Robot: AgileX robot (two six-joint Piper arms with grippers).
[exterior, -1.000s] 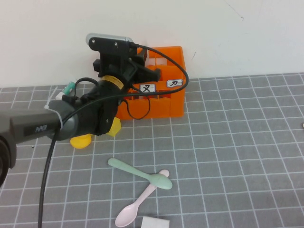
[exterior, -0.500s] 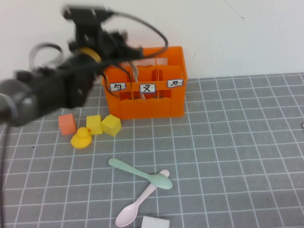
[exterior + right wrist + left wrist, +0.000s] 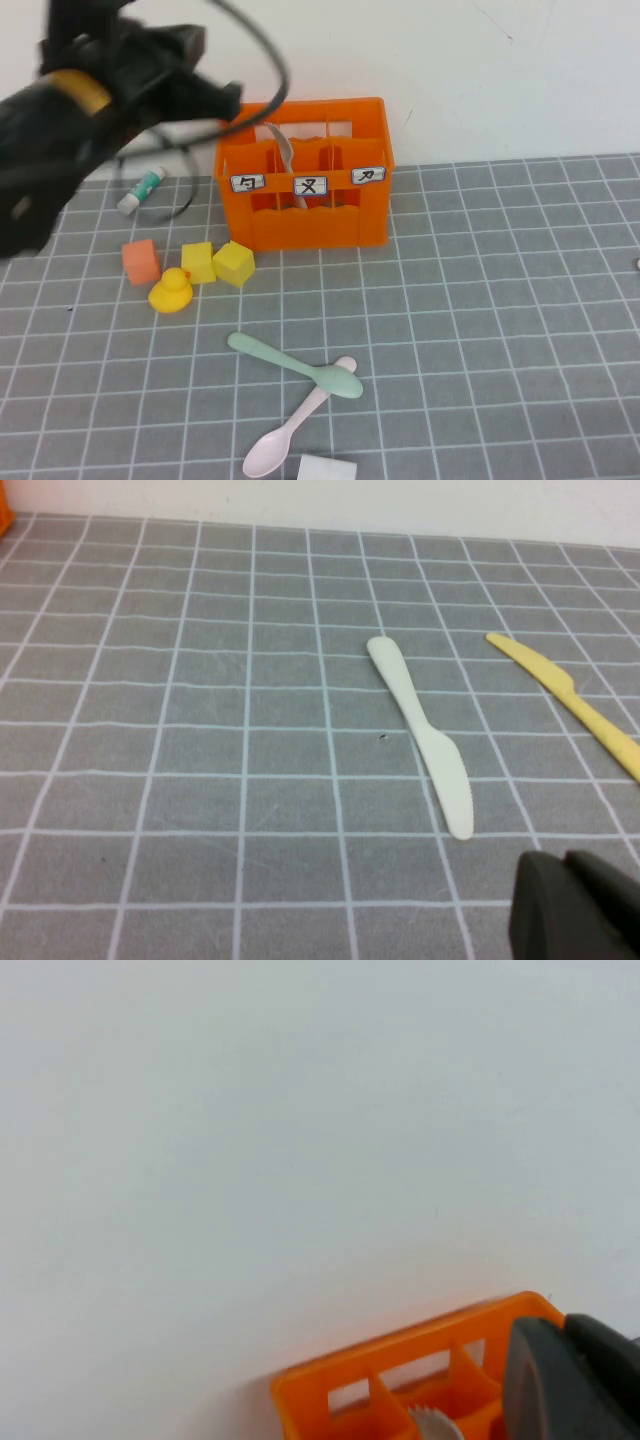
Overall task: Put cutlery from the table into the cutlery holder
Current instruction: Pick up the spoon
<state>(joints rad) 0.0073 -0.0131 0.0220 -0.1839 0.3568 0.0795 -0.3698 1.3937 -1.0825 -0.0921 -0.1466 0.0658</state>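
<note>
The orange cutlery holder (image 3: 320, 225) stands at the back of the table (image 3: 500, 300), against the wall. A grey-green fork (image 3: 283, 158) leans inside its middle row; its tines (image 3: 432, 1426) also show in the left wrist view. On the table in front lie a mint-green spoon (image 3: 295, 365) and a pale pink spoon (image 3: 290, 435), crossing each other. My left gripper (image 3: 225, 97) hangs shut and empty above and left of the holder (image 3: 400, 1380). My right gripper (image 3: 570, 905) shows only in its wrist view, shut over bare table.
A glue stick (image 3: 140, 190), an orange cube (image 3: 141, 262), two yellow cubes (image 3: 233, 264) and a yellow duck (image 3: 171, 292) sit left of the holder. A white block (image 3: 325, 468) lies at the front edge. A white knife (image 3: 420, 735) and a yellow knife (image 3: 570, 705) lie near the right gripper.
My left arm has risen and swung left away from the holder, its gripper closing. The fork stays in the holder. The spoons have not moved.
</note>
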